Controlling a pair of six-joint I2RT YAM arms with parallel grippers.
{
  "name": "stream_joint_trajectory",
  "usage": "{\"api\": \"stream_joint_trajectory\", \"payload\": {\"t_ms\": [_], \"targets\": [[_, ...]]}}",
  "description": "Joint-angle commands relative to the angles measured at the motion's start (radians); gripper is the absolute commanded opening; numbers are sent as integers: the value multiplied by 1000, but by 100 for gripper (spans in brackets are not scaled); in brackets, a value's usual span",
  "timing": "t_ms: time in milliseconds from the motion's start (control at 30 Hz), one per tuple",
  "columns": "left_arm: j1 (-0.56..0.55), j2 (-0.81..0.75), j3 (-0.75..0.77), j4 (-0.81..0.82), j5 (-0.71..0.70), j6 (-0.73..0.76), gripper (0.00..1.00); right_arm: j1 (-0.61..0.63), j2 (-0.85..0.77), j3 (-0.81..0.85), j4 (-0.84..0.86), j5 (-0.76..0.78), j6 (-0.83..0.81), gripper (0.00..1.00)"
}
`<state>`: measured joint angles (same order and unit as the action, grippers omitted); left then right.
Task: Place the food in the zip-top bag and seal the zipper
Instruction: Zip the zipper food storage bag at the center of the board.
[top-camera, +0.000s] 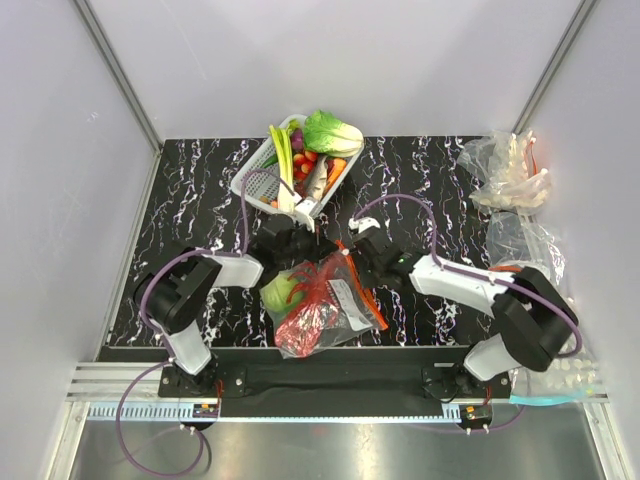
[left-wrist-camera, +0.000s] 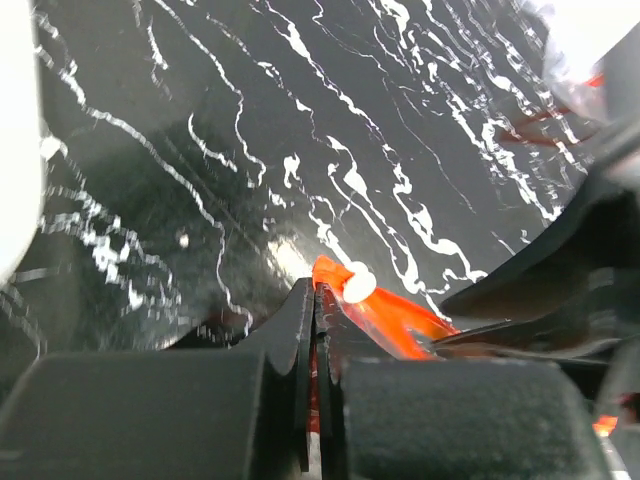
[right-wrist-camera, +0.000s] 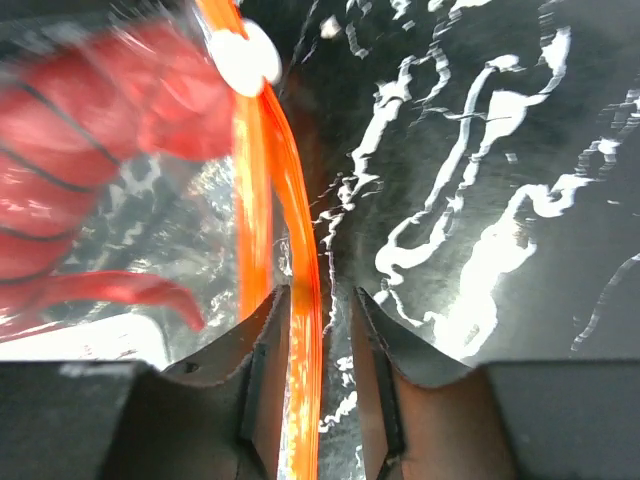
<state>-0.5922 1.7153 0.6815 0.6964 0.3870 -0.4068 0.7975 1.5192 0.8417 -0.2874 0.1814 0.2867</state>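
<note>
The clear zip-top bag lies at the table's middle front. Inside it are the red lobster and the pale green cabbage. The red-orange zipper runs along the bag's right edge. My left gripper is shut on the far end of the zipper, beside a white slider tab. My right gripper is open. In the right wrist view the zipper runs between the right gripper's jaws, close against the left finger, with the lobster behind the plastic.
A white basket at the back middle holds a leek, a bok choy and other toy vegetables. A crumpled clear plastic heap and another clear bag lie at the right. Walls close in the table.
</note>
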Motion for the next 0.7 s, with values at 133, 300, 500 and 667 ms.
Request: {"api": "stream_joint_trajectory", "payload": {"t_ms": [133, 300, 500, 667], "targets": [[-63, 56, 139, -104, -53, 134, 0, -115, -154, -10, 13, -109, -29, 40], [-73, 86, 162, -114, -56, 137, 0, -176, -142, 3, 60, -178, -61, 49], [-74, 90, 153, -77, -51, 129, 0, -242, -56, 26, 162, -310, -66, 53], [-74, 92, 133, -20, -31, 123, 0, -261, -28, 33, 224, -371, -76, 57]]}}
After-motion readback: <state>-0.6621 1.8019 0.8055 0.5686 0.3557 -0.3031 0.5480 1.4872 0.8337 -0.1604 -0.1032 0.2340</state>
